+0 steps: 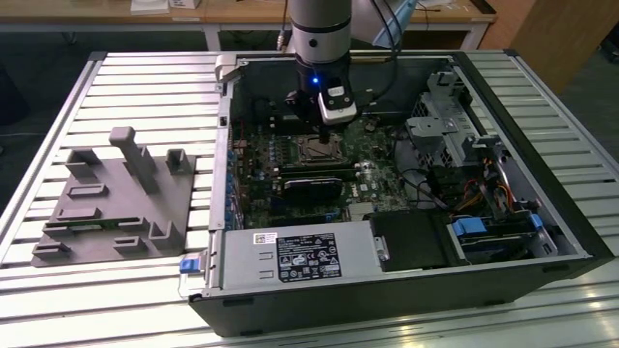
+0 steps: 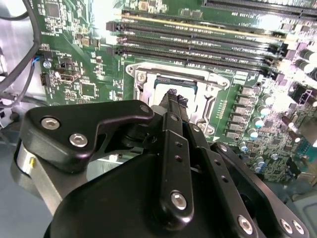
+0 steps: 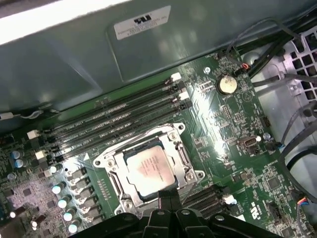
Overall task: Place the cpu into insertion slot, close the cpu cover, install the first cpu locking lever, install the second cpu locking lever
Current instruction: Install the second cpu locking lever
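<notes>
The cpu point(image 3: 147, 171) lies flat in the insertion slot point(image 1: 320, 148) on the green motherboard, its silvery top showing. The silver cpu cover point(image 3: 184, 159) lies down around it as a frame, with the chip seen through the cut-out. My gripper point(image 3: 168, 194) hangs just above the socket's edge, and its fingers look shut with nothing between them. In the second wrist view the gripper point(image 2: 174, 95) tip points at the cpu point(image 2: 163, 88) inside the cover point(image 2: 141, 82). In the exterior view the gripper point(image 1: 324, 134) stands upright over the socket inside the open computer case.
Long memory slots point(image 3: 114, 124) run beside the socket. A black card point(image 1: 312, 187) sits nearer the power supply point(image 1: 300, 257). A drive cage point(image 1: 445, 123) and cables point(image 3: 292, 148) fill the case's right side in the exterior view. A grey fixture point(image 1: 116, 199) stands on the slatted table.
</notes>
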Robot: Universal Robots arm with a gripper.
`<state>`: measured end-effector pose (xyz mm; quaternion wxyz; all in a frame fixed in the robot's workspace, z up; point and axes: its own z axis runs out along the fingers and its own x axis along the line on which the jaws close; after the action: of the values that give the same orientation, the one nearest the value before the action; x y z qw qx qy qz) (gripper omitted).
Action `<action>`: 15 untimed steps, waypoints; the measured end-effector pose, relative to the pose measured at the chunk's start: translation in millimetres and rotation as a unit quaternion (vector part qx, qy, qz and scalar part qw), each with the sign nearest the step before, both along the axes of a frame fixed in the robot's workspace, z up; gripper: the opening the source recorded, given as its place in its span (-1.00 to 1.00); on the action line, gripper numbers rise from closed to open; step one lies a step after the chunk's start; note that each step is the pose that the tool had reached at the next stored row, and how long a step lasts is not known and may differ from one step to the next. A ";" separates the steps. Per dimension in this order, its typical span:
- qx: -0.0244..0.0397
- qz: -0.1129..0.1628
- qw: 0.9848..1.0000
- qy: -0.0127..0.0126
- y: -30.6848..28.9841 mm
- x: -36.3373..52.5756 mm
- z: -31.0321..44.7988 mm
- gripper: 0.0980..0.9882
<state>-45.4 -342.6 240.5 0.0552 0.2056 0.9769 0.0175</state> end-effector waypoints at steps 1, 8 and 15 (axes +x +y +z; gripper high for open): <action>0.000 0.000 1.000 0.000 -1.3 0.1 0.0 -0.98; 0.000 0.000 1.000 0.000 -12.8 0.8 -0.1 -0.98; 0.000 0.007 1.000 0.000 -21.8 0.1 -3.2 -0.98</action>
<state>-45.3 -364.4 237.3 0.0551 0.1990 0.9783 0.0179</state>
